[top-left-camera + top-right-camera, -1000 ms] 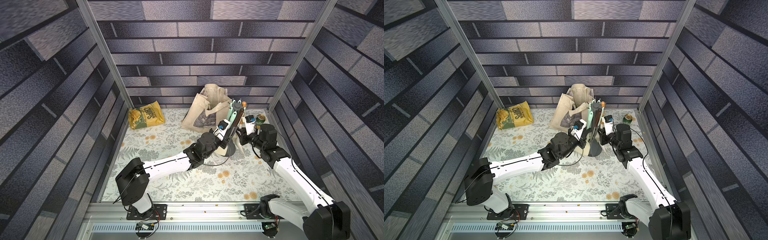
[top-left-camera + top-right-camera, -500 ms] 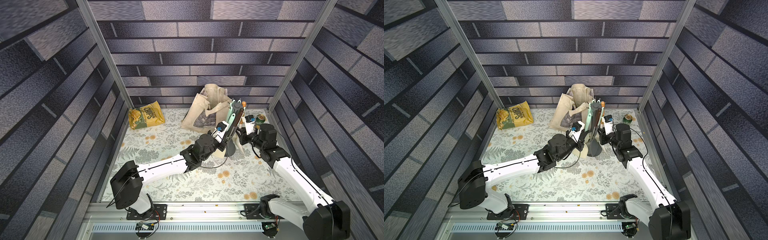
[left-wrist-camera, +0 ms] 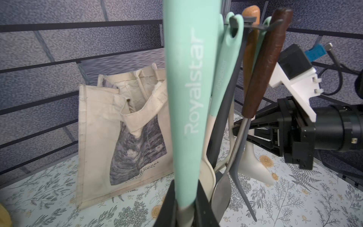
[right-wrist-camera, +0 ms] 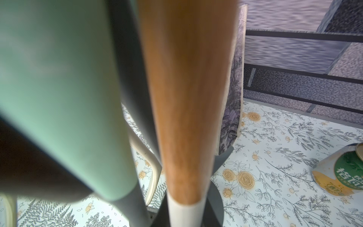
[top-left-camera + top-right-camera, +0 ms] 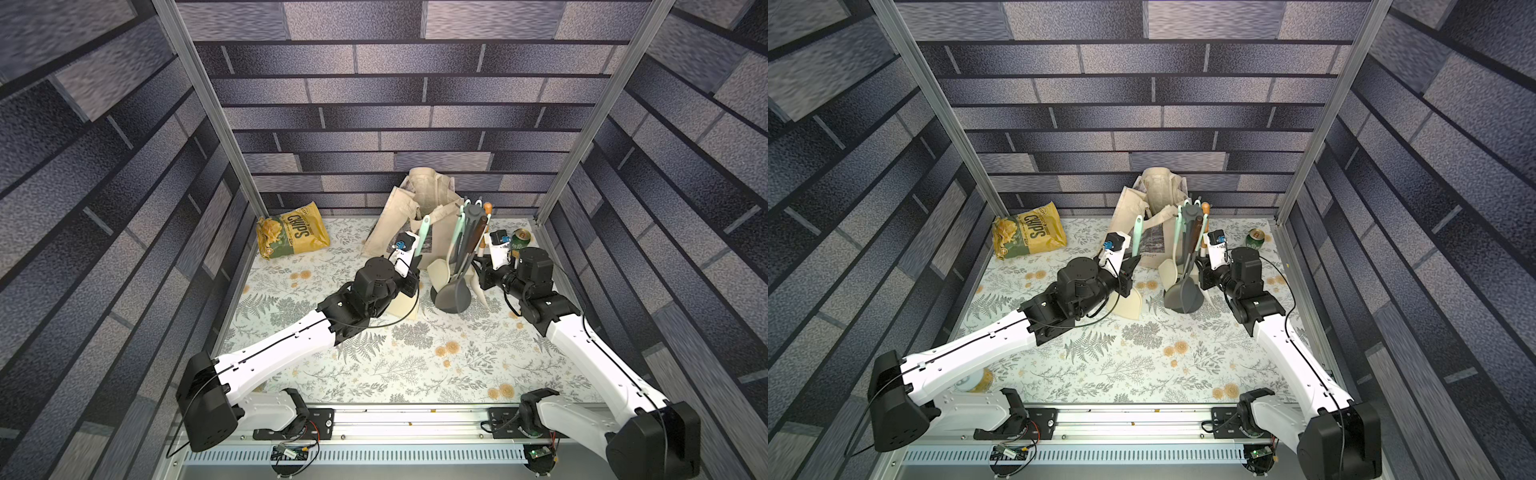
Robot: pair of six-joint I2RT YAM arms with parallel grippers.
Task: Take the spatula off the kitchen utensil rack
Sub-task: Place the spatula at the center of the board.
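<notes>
While the left hand (image 5: 410, 279) pinches it, the spatula (image 3: 188, 98) stands nearly upright, mint handle up, cream blade down.

We list two arms of one pattern.

- Left arm (image 5: 286, 345), centre-left of frame: white shell links, black joint housings, a round black wrist motor, and a thin black cable (image 5: 395, 323).
- Right arm (image 5: 590, 353), lower right of frame: the same white links and black cylindrical joints.
- Wrists: each has a white camera bracket (image 3: 290, 82) with a black module and a blue plug (image 3: 316, 53).
- Bases: black plates (image 5: 316, 419) screwed to a silver rail (image 5: 415, 424).
</notes>
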